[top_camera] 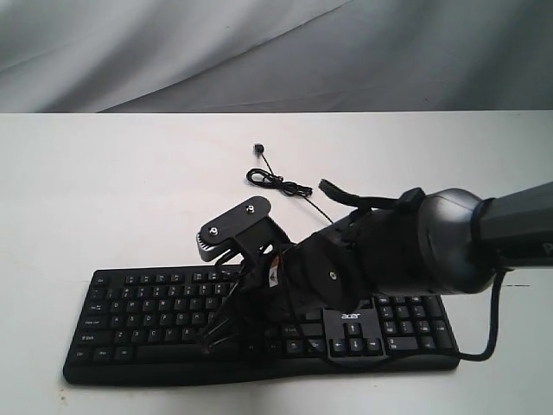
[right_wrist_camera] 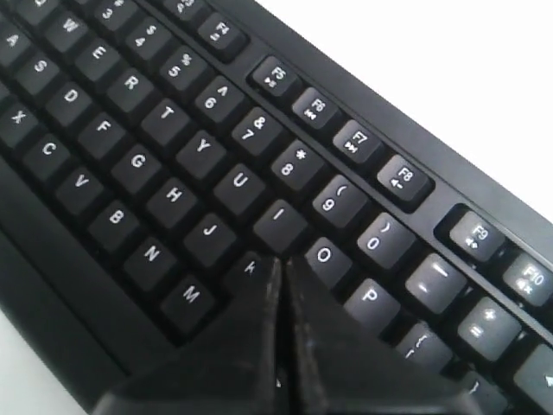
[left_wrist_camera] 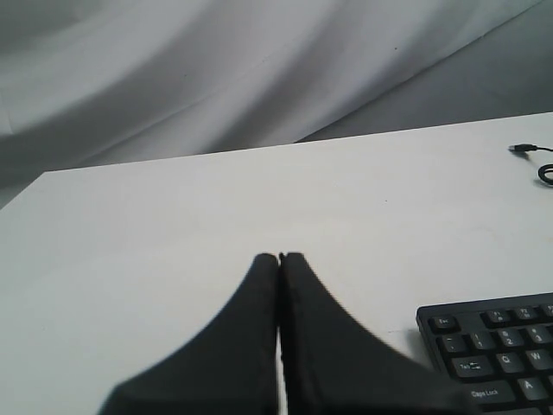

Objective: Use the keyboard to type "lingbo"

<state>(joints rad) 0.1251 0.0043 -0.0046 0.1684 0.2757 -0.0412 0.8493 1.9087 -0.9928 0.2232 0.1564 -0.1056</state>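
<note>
**Lead:** status?

**Op:** The keyboard (top_camera: 130, 311) lies flat on the white table (top_camera: 104, 190) near the front edge, number pad to the right in the exterior view. My right gripper (right_wrist_camera: 281, 270) is low over the letter block. Its fingers are pinched into one point with nothing in them. The left gripper (left_wrist_camera: 279, 259) is pinched closed too, also empty, hanging above bare table off the keyboard's left end.

**Lead:** which key?

**Op:** On the wrist cam the tip sits between the K key (right_wrist_camera: 249, 268) and the O key (right_wrist_camera: 324, 256), just below the I key (right_wrist_camera: 278, 216). L is hidden under the fingers, so I reckon I'm lined up for the first letter. I can't tell whether the tip touches a cap or hovers.

**Lead:** what can bite us?

**Op:**
1. The tip looks close to a key gap. If I press off-centre I get K or O instead of L, or two keys at once.
2. If I dwell too long on the press, the key auto-repeats.
3. The point is two pads pressed together. On a cap edge they could slip apart and wedge between keys.
4. I see nothing fixing the keyboard down. A slanted push may slide it, and then every later key position is off.
5. My arm hides the right half of the letters in the exterior view, so the wrist cam is my only aiming reference.
6. No screen is in any view, so I can't confirm what registers.

**Lead:** cable?

**Op:** The cable (top_camera: 281, 183) lies loosely coiled on the table behind the keyboard, apart from the fingertips. Low concern.
</note>
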